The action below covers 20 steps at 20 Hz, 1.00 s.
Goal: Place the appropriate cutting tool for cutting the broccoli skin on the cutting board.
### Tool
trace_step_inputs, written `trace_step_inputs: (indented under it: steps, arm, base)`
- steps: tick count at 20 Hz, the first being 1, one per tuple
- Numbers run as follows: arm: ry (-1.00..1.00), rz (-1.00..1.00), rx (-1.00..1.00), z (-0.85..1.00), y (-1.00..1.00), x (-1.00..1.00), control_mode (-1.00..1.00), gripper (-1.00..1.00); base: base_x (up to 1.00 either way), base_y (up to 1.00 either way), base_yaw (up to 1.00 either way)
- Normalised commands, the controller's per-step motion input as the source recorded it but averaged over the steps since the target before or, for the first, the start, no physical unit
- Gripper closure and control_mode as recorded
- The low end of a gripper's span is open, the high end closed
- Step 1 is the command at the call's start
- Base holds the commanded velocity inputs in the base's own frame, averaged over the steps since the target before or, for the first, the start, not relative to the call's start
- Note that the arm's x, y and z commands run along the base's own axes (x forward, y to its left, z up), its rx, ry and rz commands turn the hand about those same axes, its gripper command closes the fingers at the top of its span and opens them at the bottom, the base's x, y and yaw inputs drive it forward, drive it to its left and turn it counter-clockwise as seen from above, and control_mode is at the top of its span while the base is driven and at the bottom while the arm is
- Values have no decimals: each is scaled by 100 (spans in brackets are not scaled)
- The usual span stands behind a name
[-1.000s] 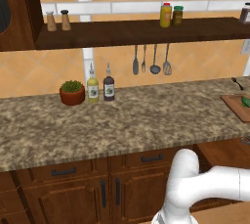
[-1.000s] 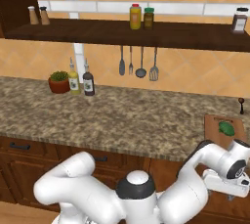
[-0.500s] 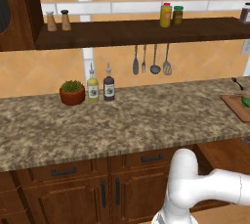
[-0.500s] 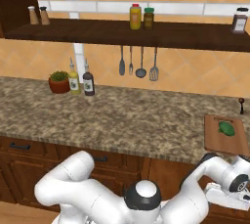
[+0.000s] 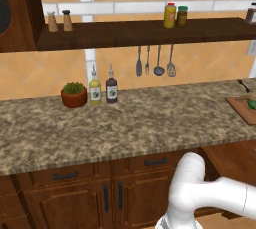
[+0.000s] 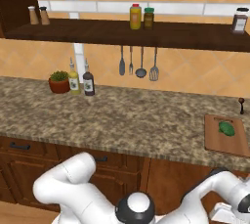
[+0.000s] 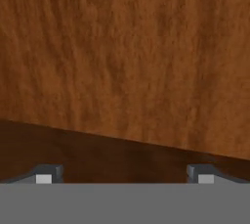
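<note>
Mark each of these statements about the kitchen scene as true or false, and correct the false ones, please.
1. The broccoli lies on the cutting board. True.
2. The gripper is closed on a knife. False: its fingers stand wide apart with nothing between them, facing a brown wooden cabinet front.
3. Four utensils hang below the wall shelf. True.
4. The potted plant stands on the wall shelf. False: it stands on the counter, beside two bottles.
5. The cutting board is at the counter's left end. False: it is at the right end.

bright green broccoli (image 6: pixel 226 128), reddish-brown cutting board (image 6: pixel 225 142), speckled brown-grey counter (image 6: pixel 127 120)
</note>
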Motion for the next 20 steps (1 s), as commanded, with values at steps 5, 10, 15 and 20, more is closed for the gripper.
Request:
trace_step_inputs:
  steps: [5,10,15,20]
  arm:
    - [4,0,-2,70,0,-73,-100,-100]
    - [-8,1,-25,55,-7,10,-100,-100]
    - [-26,14,-33,18,-19,33,-100,-100]
    - [-6,17,-15,21,-45,39,-100,-100]
  base:
    - [0,0,0]
    - [0,0,0]
    - [0,0,0]
    - [0,0,0]
